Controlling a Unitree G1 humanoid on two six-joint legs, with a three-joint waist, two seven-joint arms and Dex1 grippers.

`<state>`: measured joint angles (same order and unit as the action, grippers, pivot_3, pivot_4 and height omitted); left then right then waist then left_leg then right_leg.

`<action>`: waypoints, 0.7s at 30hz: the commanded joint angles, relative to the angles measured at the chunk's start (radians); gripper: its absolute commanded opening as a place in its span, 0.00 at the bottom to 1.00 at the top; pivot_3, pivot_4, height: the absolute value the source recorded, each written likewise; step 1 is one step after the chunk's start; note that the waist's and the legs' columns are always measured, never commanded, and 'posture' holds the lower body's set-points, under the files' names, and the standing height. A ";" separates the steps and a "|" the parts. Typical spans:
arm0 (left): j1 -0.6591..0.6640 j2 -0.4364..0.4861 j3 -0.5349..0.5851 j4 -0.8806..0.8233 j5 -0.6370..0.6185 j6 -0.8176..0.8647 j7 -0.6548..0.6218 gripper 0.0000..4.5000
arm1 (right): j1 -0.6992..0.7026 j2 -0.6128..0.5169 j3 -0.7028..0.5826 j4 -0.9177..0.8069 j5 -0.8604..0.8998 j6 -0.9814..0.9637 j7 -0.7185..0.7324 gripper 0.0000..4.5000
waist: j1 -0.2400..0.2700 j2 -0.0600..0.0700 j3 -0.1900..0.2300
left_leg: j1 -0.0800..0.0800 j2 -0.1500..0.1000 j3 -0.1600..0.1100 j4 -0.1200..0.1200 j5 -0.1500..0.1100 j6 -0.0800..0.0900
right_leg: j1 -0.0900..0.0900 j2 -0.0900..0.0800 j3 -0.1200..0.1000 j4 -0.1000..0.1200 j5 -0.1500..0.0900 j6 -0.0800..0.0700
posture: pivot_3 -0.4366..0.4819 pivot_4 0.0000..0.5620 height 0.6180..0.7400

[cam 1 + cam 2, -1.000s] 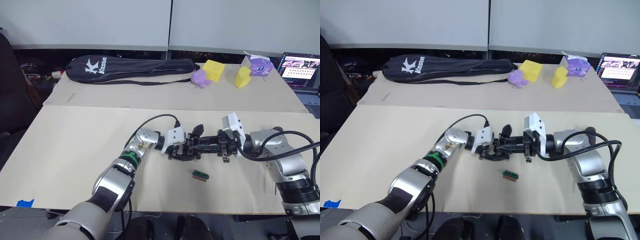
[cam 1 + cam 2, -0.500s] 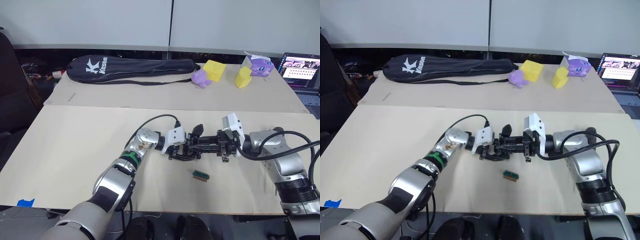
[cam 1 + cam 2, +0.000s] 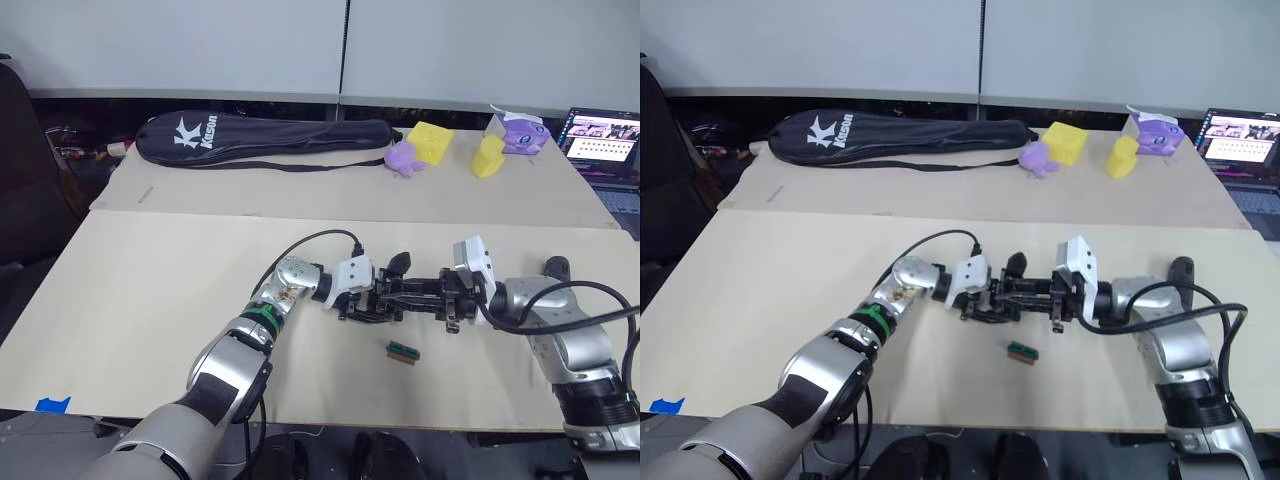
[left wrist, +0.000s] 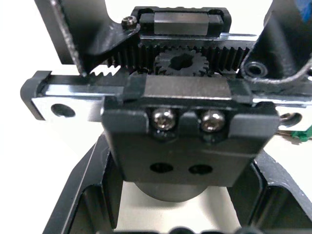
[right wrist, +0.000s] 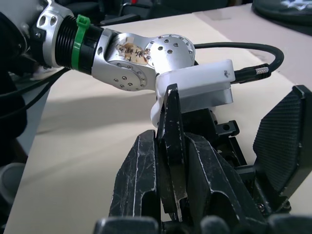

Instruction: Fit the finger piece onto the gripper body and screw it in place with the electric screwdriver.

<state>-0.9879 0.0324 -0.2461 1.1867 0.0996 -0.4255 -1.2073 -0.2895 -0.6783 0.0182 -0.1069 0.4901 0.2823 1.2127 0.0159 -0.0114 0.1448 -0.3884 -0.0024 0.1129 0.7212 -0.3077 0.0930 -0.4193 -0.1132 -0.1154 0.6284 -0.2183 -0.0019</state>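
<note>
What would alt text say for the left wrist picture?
Close-up of a black gripper body with a toothed rack and small gear. Two screws sit in its front block above two empty holes, over a pale table.

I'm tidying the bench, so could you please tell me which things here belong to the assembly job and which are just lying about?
Job: gripper body, held by left gripper; finger piece, clamped in right gripper.

Lying about: racket bag, yellow blocks, purple toy, laptop, green-and-black block.

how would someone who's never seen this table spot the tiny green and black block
Start at the near beige table, where the two grippers meet over the gripper body. Just in front of them, toward the table's near edge, the green-and-black block lies alone on bare surface. It is far smaller than the black mechanism above it.
</note>
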 commanded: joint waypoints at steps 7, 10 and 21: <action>-0.003 0.007 0.021 -0.011 -0.009 -0.001 0.003 0.52 | -0.066 -0.062 0.162 0.196 -0.106 0.090 0.088 0.07 | -0.004 0.000 0.000 | 0.001 0.000 0.000 0.001 0.000 0.000 | 0.001 -0.001 -0.001 0.000 0.000 0.000 | 0.48 0.27 1.00; 0.000 0.006 0.022 -0.014 -0.009 0.001 0.002 0.52 | -0.114 -0.071 0.195 0.227 -0.106 0.147 0.107 0.07 | -0.004 -0.001 -0.001 | 0.002 0.001 0.000 0.001 0.000 0.001 | 0.002 -0.002 -0.001 0.000 0.000 0.000 | 0.48 0.27 1.00; 0.006 0.001 0.025 -0.019 -0.012 0.008 0.005 0.52 | -0.085 -0.074 0.218 0.192 -0.131 0.146 0.050 0.07 | -0.004 -0.007 -0.009 | 0.003 0.000 0.000 0.000 -0.001 0.001 | 0.002 -0.010 -0.008 0.000 0.001 -0.001 | 0.48 0.27 1.00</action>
<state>-0.9724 0.0346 -0.2359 1.1902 0.0992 -0.4099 -1.1952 -0.4612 -0.7331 0.1316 0.0140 0.4834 0.3663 1.2867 0.0118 -0.0186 0.1358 -0.3847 -0.0020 0.1126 0.7211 -0.3088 0.0939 -0.4170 -0.1236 -0.1238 0.6283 -0.2177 -0.0030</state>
